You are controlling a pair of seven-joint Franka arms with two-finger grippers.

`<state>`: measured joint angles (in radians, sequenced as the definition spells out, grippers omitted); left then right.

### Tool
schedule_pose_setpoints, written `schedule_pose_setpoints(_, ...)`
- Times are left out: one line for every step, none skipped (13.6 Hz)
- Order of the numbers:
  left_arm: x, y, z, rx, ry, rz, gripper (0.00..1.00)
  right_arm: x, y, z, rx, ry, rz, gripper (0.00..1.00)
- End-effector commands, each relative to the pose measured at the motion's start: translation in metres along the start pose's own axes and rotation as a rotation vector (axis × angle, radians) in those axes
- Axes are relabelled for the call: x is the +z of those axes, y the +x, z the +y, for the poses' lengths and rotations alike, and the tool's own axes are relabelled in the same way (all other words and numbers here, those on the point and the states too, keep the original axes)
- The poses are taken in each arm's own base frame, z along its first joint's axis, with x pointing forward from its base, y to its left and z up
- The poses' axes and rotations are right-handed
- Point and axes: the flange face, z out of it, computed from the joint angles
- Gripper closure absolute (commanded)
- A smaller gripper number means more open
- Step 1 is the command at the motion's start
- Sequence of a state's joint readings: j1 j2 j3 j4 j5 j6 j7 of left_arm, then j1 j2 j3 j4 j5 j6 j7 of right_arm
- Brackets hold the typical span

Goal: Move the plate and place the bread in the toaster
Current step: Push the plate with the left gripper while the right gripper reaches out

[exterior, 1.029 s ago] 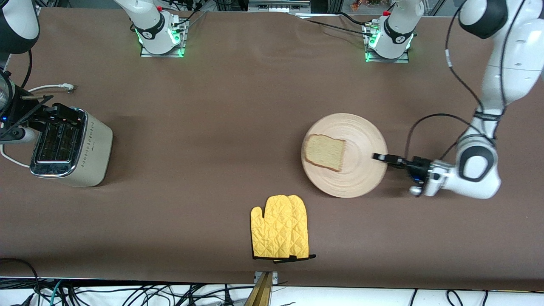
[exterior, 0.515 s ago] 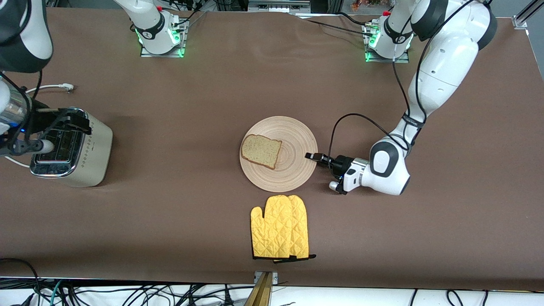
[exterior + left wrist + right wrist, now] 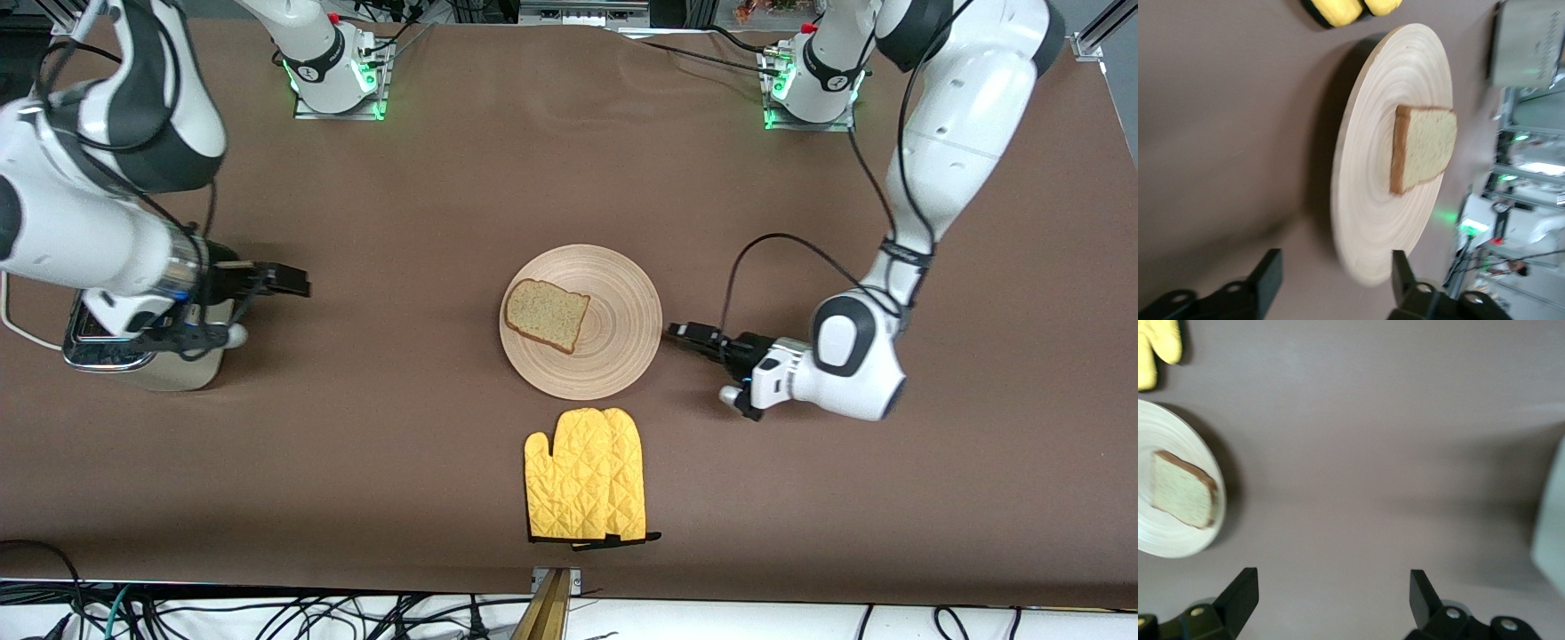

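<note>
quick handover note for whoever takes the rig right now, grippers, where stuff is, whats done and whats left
Left gripper: open, just off the plate's rim, holding nothing.
Right gripper: open, empty, over the table beside the toaster.
Plate: mid-table, just farther from the front camera than the yellow oven mitts.
Bread: flat on the plate.
Done: plate set mid-table.
Left: pick up the bread and put it in a toaster slot.

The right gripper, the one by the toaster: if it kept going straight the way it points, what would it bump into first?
Probably the plate, with the bread on it. The right gripper points across bare table toward it, though its height is unclear.
</note>
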<state>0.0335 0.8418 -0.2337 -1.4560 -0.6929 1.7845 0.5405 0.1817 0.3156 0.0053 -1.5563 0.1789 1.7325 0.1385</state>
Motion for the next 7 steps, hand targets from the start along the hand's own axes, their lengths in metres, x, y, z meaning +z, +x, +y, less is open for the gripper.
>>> schedule_pose_setpoints(-0.075, -0.031, 0.004, 0.016, 0.19, -0.069, 0.0, 0.028, 0.006, -0.063, 0.049, 0.016, 0.03, 0.0)
schedule_pose_setpoints(-0.098, -0.038, 0.013, 0.043, 0.307, -0.093, 0.0, 0.045, 0.009, -0.085, 0.08, 0.018, 0.047, 0.0)
schedule_pose_setpoints(-0.117, -0.045, 0.022, 0.067, 0.426, -0.129, 0.0, 0.062, 0.01, -0.107, 0.096, 0.015, 0.053, 0.0)
schedule_pose_setpoints(-0.137, -0.052, 0.04, 0.077, 0.529, -0.147, 0.0, 0.081, 0.009, -0.127, 0.091, 0.009, 0.052, 0.0)
schedule_pose_setpoints(-0.162, -0.062, 0.066, 0.045, 0.643, -0.154, 0.0, 0.097, 0.008, -0.145, 0.086, 0.007, 0.062, 0.0)
schedule_pose_setpoints(-0.182, -0.073, 0.092, 0.0, 0.749, -0.156, 0.0, 0.111, 0.01, -0.156, 0.103, 0.009, 0.074, 0.0)
schedule_pose_setpoints(-0.2, -0.083, 0.12, -0.043, 0.844, -0.137, 0.0, 0.123, 0.008, -0.168, 0.12, 0.01, 0.079, 0.0)
